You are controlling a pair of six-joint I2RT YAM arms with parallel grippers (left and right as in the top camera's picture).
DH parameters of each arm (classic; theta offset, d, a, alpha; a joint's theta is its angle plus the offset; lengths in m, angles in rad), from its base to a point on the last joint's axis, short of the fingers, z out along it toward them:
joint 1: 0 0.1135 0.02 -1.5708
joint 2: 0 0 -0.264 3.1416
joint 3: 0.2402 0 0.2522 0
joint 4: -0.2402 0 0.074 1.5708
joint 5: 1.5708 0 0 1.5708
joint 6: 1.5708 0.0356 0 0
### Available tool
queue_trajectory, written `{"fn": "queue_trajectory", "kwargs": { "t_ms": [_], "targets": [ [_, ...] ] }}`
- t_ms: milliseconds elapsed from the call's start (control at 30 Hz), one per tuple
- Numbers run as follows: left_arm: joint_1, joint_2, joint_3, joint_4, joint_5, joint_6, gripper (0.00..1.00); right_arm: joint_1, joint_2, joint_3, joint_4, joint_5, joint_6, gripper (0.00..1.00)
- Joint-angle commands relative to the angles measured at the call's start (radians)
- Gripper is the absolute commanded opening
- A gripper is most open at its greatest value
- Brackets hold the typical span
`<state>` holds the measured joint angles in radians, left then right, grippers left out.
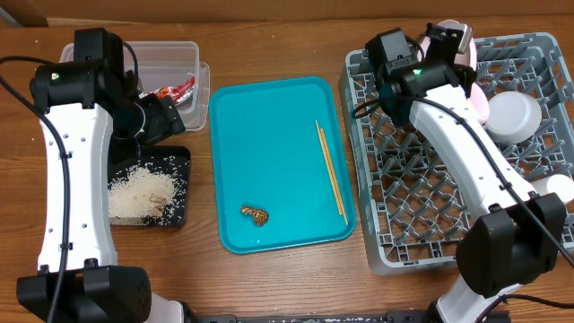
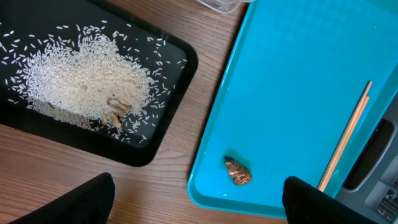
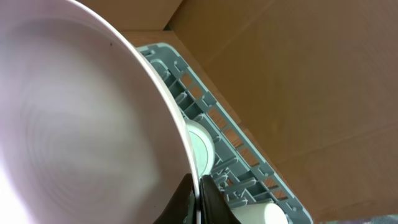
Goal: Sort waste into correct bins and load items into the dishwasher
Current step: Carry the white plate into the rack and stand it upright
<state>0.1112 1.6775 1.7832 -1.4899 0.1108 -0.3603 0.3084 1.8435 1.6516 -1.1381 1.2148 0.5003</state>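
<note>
My left gripper (image 2: 199, 208) is open and empty, above the table between the black tray (image 2: 171, 134) and the teal tray. It also shows in the overhead view (image 1: 166, 118). Loose rice (image 1: 139, 193) lies in the black tray, with a small brown bit (image 2: 115, 109) in the pile. A brown food scrap (image 1: 256, 215) (image 2: 238, 172) and wooden chopsticks (image 1: 330, 170) (image 2: 345, 140) lie on the teal tray. My right gripper (image 3: 196, 199) is shut on the rim of a pale pink plate (image 3: 74, 112), held on edge over the back of the grey dish rack (image 1: 421, 224).
The clear tub (image 1: 170, 56) at the back left holds the red-and-white wrapper (image 1: 177, 90). The teal tray (image 1: 269, 117) is in the middle. A white bowl (image 1: 513, 115) and a white cup (image 1: 556, 186) are in the rack. Cardboard stands behind the rack.
</note>
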Motion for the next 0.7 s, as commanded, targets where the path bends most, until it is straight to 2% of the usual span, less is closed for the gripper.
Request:
{"fn": "queue_trajectory", "kwargs": {
  "t_ms": [0, 367, 433, 533, 600, 633, 667],
  "targets": [
    [-0.007, -0.023, 0.025, -0.002, -0.010, 0.016, 0.88, -0.002, -0.001, -0.037, 0.009, -0.038, 0.029, 0.04],
    [-0.007, -0.023, 0.025, -0.002, -0.010, 0.016, 0.88, 0.037, -0.006, -0.076, 0.017, -0.328, 0.028, 0.04],
    [-0.007, -0.023, 0.025, -0.002, -0.010, 0.016, 0.88, 0.043, -0.016, -0.059, -0.005, -0.347, 0.037, 0.09],
    [-0.007, -0.023, 0.025, -0.002, -0.010, 0.016, 0.88, 0.045, -0.058, -0.017, -0.055, -0.349, 0.107, 0.34],
    [-0.007, -0.023, 0.025, -0.001, -0.009, 0.016, 0.88, 0.045, -0.105, 0.005, -0.056, -0.365, 0.122, 0.68],
    [-0.007, -0.023, 0.025, -0.001, -0.010, 0.016, 0.88, 0.045, -0.130, 0.014, -0.048, -0.379, 0.122, 0.78],
    [-0.007, -0.023, 0.025, -0.002, -0.009, 0.016, 0.88, 0.045, -0.166, 0.025, -0.033, -0.408, 0.121, 0.82]
  ]
}}
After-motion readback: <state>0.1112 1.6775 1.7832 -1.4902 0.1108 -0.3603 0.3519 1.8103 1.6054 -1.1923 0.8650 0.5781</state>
